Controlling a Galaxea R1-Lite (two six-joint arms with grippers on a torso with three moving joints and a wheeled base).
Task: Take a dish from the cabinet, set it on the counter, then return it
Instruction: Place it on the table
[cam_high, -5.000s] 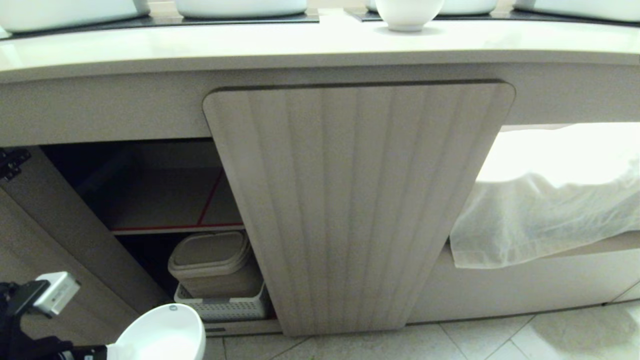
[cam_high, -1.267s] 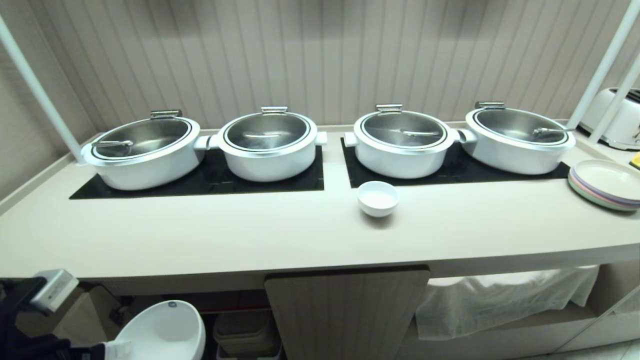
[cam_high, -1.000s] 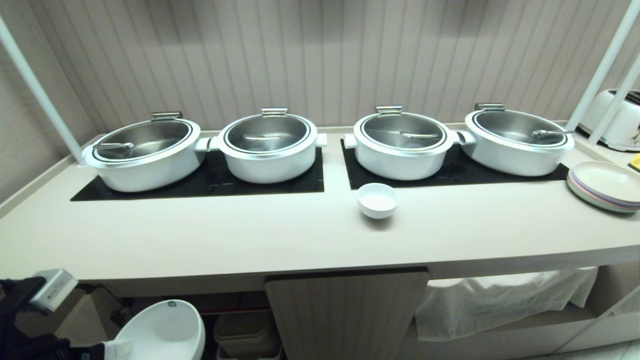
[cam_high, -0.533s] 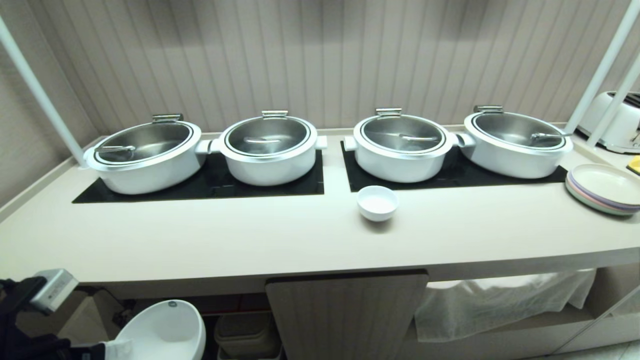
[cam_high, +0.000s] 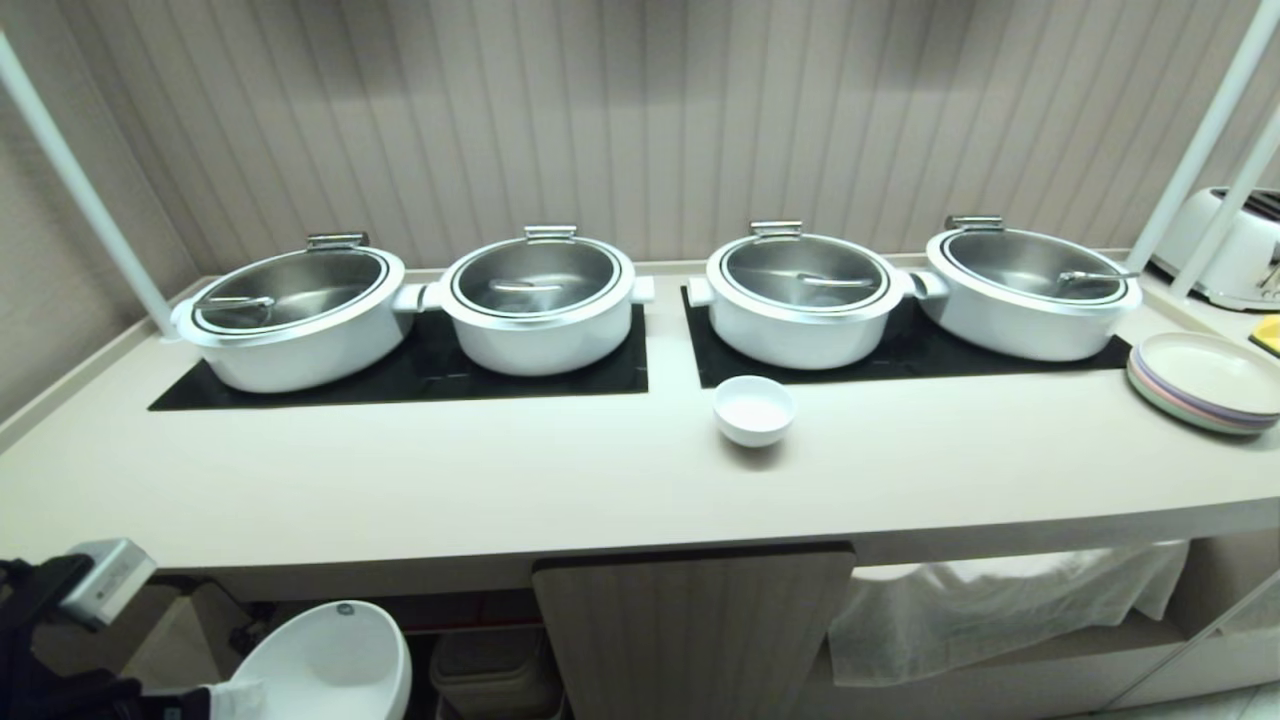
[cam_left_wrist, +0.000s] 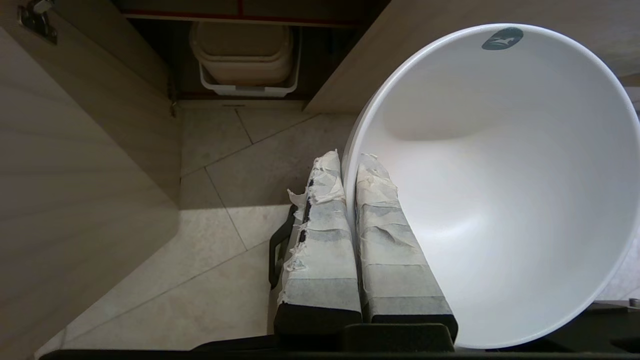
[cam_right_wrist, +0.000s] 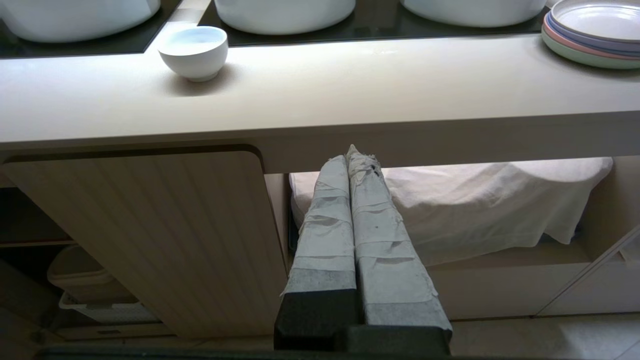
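Fingers (cam_left_wrist: 380, 240) of the left gripper (cam_left_wrist: 350, 165) pinch the bowl (cam_left_wrist: 500, 175) rim, one inside, one outside. Right gripper (cam_right_wrist: 352, 157) fingers press together, empty, below the counter (cam_right_wrist: 350, 85).

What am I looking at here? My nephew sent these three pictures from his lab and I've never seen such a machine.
It is a two-armed robot on wheels. One picture comes from its head, looking down at a long cream-beige counter; the other two from cameras on its wrists. On the counter stand four white lidded pots, a small plain white bowl and a stack of pastel plates. The left gripper, low beside the open beige cabinet, pinches the rim of a large, deep white bowl with a dark logo. The right gripper is shut and empty.
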